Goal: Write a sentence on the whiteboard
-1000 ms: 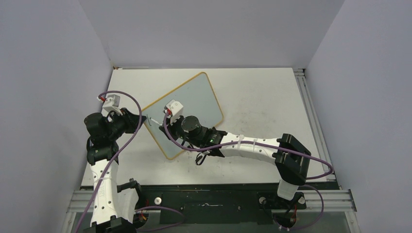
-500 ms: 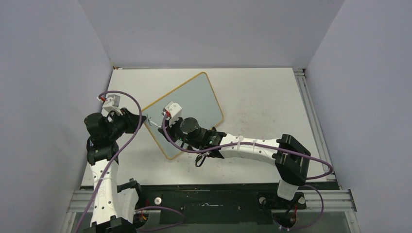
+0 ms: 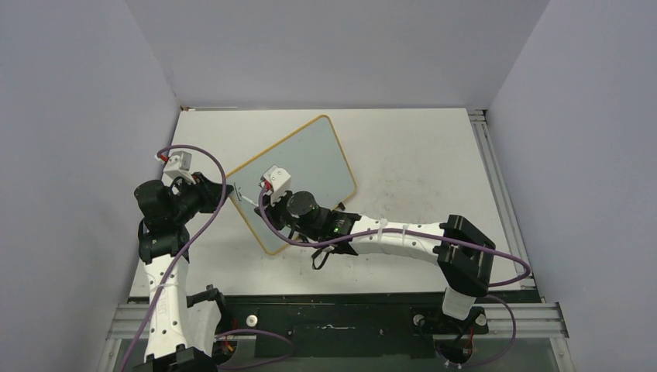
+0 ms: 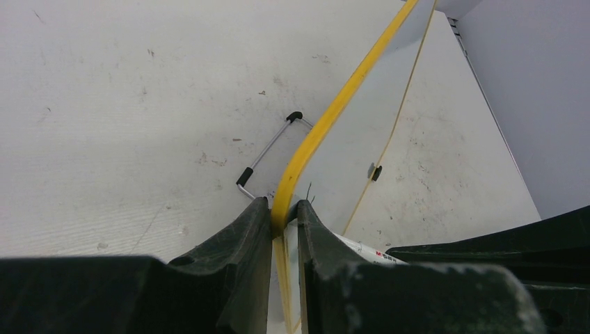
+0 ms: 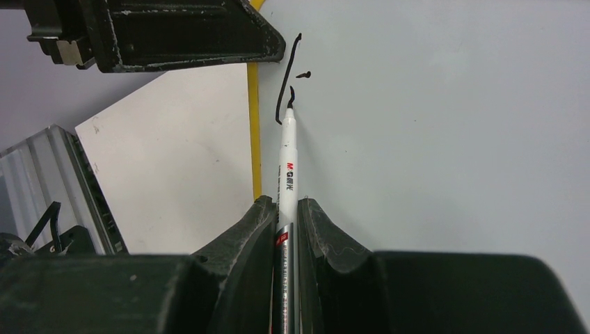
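The pale grey whiteboard [image 3: 306, 159] with a yellow rim lies tilted on the table. My left gripper [image 3: 221, 191] is shut on its left rim; in the left wrist view the yellow rim [image 4: 327, 118] runs between the left gripper [image 4: 284, 212]. My right gripper [image 5: 286, 209] is shut on a white marker [image 5: 286, 163] whose black tip touches the board [image 5: 431, 125]. Only the first black strokes of the sentence [image 5: 286, 90] show: one long line, a dot and a short curl beside the left rim. The right gripper [image 3: 259, 200] sits over the board's left corner.
A metal wire stand with black feet [image 4: 268, 152] shows under the board. The scuffed white tabletop [image 3: 418, 163] extends to the right. Grey walls close in on both sides, and a metal rail [image 3: 496, 186] runs along the table's right edge.
My right gripper has moved a little to the left and nearer with the marker. The left arm and the board have stayed still.
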Controlling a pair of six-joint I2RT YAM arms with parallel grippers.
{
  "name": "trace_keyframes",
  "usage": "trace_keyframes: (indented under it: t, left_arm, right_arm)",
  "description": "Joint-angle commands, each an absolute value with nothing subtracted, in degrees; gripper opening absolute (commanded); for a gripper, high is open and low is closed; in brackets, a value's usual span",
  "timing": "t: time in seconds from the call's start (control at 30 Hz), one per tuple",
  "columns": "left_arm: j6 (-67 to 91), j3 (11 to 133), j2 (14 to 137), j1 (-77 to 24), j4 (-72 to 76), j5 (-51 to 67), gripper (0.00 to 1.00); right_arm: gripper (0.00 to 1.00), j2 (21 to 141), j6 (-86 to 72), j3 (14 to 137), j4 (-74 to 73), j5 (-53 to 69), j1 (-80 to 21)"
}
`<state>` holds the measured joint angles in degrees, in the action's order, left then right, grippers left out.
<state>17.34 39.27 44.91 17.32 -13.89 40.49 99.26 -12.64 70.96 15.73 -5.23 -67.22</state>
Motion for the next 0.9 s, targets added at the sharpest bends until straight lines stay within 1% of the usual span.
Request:
trace_keyframes:
  t: [0.0, 0.4, 0.67, 0.87]
  left_arm:
    - [16.1, 41.7, 44.4, 17.1, -14.1, 39.3, 0.00]
    - [15.9, 41.8, 44.4, 17.2, -14.3, 39.2, 0.00]
    - [15.8, 41.8, 44.5, 17.2, -14.4, 39.1, 0.00]
    - [15.7, 41.8, 44.5, 17.2, -14.5, 39.2, 0.00]
  right_arm:
    - [0.05, 97.7, -13.0, 70.0, 16.5, -7.0, -67.5]
    - [0.05, 96.6, -13.1, 68.9, 16.8, -8.9, -67.5]
    - [0.05, 92.8, -12.6, 67.1, 19.8, -5.7, -67.6]
    - [0.05, 92.5, -12.0, 67.9, 20.0, -6.8, -67.2]
